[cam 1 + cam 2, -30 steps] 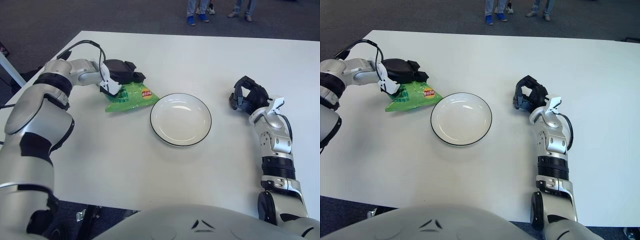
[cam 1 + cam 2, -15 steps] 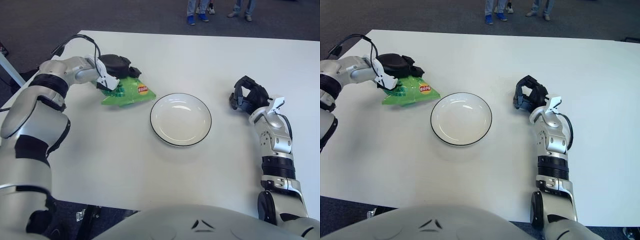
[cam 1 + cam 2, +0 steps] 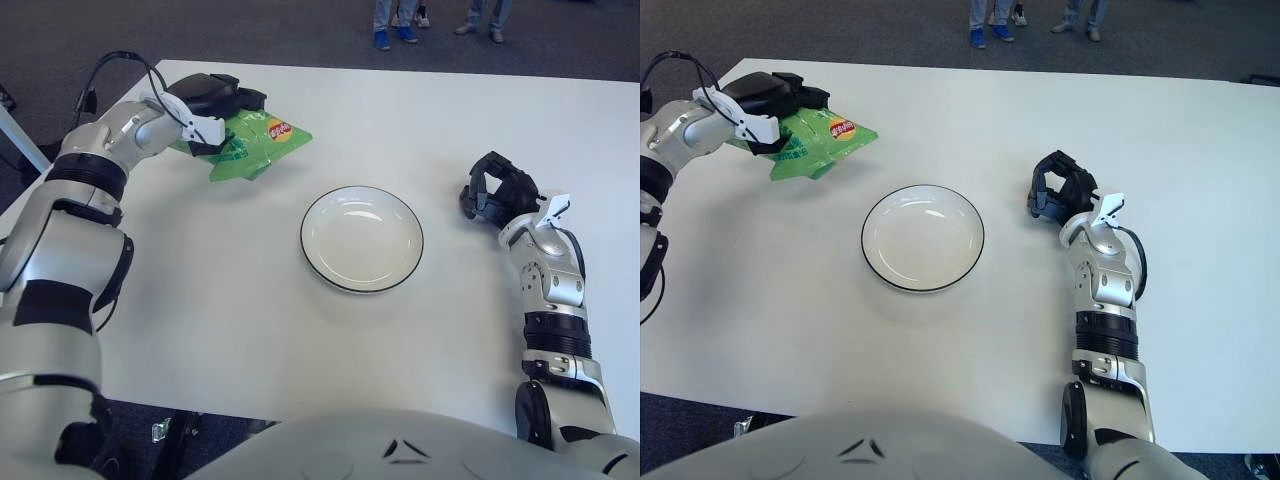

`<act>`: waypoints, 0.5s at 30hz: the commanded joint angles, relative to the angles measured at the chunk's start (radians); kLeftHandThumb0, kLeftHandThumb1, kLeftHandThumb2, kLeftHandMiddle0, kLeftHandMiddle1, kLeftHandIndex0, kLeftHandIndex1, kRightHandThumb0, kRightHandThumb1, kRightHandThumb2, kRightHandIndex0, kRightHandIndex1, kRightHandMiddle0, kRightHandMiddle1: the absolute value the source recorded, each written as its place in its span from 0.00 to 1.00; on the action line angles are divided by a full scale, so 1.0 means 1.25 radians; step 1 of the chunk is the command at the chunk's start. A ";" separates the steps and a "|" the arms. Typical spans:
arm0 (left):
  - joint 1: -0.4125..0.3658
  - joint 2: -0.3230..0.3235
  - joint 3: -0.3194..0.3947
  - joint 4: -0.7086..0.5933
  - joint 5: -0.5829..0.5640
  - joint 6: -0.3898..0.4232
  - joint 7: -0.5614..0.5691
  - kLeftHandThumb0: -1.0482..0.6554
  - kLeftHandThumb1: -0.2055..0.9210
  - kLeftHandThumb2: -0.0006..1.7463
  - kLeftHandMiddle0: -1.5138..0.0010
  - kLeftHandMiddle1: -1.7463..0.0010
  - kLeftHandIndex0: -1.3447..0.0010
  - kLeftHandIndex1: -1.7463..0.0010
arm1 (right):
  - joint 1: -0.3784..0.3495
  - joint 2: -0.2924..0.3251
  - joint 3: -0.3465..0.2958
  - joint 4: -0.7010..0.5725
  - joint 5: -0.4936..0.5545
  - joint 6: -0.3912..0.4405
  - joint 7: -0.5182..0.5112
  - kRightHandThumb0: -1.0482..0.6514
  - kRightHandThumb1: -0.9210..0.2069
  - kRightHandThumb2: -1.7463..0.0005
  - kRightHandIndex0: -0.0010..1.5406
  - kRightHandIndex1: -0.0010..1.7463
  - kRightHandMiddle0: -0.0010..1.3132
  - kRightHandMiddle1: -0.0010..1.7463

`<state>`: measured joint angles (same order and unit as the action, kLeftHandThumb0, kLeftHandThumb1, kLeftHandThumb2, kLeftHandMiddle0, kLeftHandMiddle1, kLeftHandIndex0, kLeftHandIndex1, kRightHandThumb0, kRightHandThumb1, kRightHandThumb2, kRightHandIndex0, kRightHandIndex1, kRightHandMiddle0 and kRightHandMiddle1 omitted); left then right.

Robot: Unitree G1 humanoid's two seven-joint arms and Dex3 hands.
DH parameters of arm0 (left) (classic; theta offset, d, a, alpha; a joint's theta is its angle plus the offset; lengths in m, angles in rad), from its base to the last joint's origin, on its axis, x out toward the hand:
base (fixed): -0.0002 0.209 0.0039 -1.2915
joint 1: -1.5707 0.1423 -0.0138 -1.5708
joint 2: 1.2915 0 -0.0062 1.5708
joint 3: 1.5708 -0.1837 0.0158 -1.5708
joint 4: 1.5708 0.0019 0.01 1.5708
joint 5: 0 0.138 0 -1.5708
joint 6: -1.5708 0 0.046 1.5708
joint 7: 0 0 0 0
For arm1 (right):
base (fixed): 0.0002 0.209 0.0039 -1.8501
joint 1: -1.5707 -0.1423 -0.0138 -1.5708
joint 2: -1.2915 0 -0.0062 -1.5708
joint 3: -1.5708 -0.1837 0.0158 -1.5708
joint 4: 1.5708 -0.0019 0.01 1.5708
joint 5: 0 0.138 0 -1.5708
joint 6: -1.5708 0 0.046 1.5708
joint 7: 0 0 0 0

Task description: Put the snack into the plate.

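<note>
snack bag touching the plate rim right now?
Apart. The left eye view shows bare white table between the snack bag, gripped by the left hand, and the plate. The right hand is right of the plate.

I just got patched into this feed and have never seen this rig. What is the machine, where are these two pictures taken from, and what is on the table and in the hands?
It is a humanoid robot with two silver arms, each ending in a black three-finger hand. Both pictures come from a stereo camera on its head, looking down at a white table; they show the same scene from slightly different spots.

On the table lies an empty white plate with a dark rim. The left hand, far left, grips a green snack bag by its edge, apparently lifted above the table, left of and beyond the plate. The right hand shows to the right of the plate, fingers curled, holding nothing.
</note>
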<state>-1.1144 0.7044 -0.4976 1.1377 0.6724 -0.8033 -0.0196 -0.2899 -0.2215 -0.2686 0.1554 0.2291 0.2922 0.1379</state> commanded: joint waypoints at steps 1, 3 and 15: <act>-0.005 -0.003 0.012 -0.014 0.009 0.008 0.043 0.94 0.28 0.90 0.48 0.00 0.21 0.00 | 0.032 0.007 -0.003 0.044 0.009 0.034 -0.002 0.34 0.51 0.26 0.84 1.00 0.45 1.00; -0.016 -0.004 0.013 -0.019 0.017 0.010 0.058 0.94 0.28 0.90 0.48 0.00 0.21 0.00 | 0.030 0.008 -0.004 0.051 0.009 0.030 -0.001 0.34 0.51 0.26 0.85 1.00 0.45 1.00; -0.019 -0.018 0.018 -0.065 0.049 0.032 0.168 0.94 0.30 0.88 0.50 0.00 0.28 0.00 | 0.024 0.008 -0.005 0.064 0.007 0.021 0.007 0.34 0.51 0.26 0.85 1.00 0.45 1.00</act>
<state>-1.1176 0.6859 -0.4869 1.0726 0.7196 -0.7683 0.1549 -0.3011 -0.2223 -0.2775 0.1800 0.2316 0.2798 0.1484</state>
